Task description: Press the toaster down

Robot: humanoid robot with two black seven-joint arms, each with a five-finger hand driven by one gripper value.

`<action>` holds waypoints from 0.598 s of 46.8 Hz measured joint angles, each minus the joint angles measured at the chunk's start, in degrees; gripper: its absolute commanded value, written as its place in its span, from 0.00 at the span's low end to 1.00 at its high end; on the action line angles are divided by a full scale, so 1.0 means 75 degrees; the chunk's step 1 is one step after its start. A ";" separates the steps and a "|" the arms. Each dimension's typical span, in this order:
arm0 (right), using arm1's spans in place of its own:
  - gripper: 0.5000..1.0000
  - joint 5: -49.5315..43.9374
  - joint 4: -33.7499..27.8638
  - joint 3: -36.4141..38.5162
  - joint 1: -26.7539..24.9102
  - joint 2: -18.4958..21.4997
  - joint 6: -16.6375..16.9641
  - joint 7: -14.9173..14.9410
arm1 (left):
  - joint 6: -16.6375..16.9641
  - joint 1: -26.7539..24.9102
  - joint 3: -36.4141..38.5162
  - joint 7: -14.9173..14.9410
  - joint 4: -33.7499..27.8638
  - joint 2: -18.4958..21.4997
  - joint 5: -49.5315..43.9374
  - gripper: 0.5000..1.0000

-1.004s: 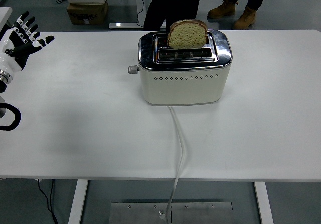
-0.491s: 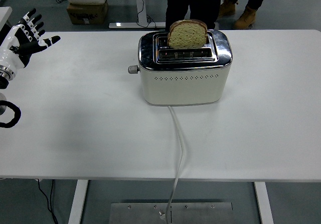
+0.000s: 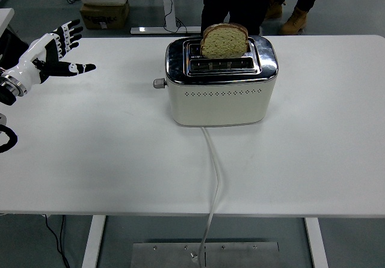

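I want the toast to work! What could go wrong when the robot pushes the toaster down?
The left robot hand is open and far from the small lever, so it might miss it. The toaster is not held by anything, so a sideways push could slide it. The bread sticks up high and could get knocked if fingers swing over the top.

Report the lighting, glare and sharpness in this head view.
Head view: even, soft overhead light; the toaster casts only a faint shadow on the white table; its chrome top shows mild reflections, no harsh glare; the bread slice and cord are sharp; the left robot hand looks slightly soft.
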 measured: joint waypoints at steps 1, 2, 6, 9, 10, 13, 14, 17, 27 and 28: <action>1.00 -0.0001 0.0001 0.0000 0.0001 0.0000 0.0000 0.0002 | 0.0001 0.0007 0.0009 -0.0016 -0.0042 0.0018 0.0201 1.00; 1.00 -0.0001 0.0000 0.0001 0.0001 0.0000 0.0000 0.0001 | 0.0002 0.0014 0.0022 -0.0026 -0.0076 0.0029 0.0409 1.00; 1.00 -0.0002 0.0002 0.0001 0.0001 0.0000 0.0000 0.0000 | 0.0006 0.0043 0.0058 -0.0036 -0.0141 0.0036 0.1081 1.00; 1.00 -0.0002 0.0001 0.0000 0.0000 0.0000 0.0000 0.0001 | 0.0008 0.0104 0.0081 -0.0040 -0.0283 0.0053 0.1495 1.00; 1.00 -0.0002 0.0000 0.0001 0.0000 0.0000 0.0000 0.0000 | 0.0008 0.0123 0.0102 -0.0040 -0.0345 0.0054 0.1650 1.00; 1.00 -0.0002 0.0000 0.0000 0.0001 0.0001 0.0000 0.0000 | 0.0008 0.0134 0.0162 -0.0040 -0.0465 0.0059 0.2013 1.00; 1.00 -0.0002 0.0001 0.0000 0.0001 0.0000 0.0000 -0.0001 | 0.0014 0.0142 0.0182 -0.0040 -0.0497 0.0060 0.2117 1.00; 1.00 -0.0003 0.0000 0.0000 0.0001 0.0000 0.0000 -0.0001 | 0.0050 0.0177 0.0224 -0.0040 -0.0603 0.0063 0.2430 1.00; 1.00 -0.0004 -0.0001 0.0001 0.0002 0.0000 0.0000 0.0001 | 0.0074 0.0249 0.0241 -0.0040 -0.1100 0.0255 0.3158 1.00; 1.00 -0.0003 -0.0001 0.0000 0.0001 0.0001 0.0000 0.0000 | 0.0079 0.0251 0.0242 -0.0040 -0.1105 0.0258 0.3206 1.00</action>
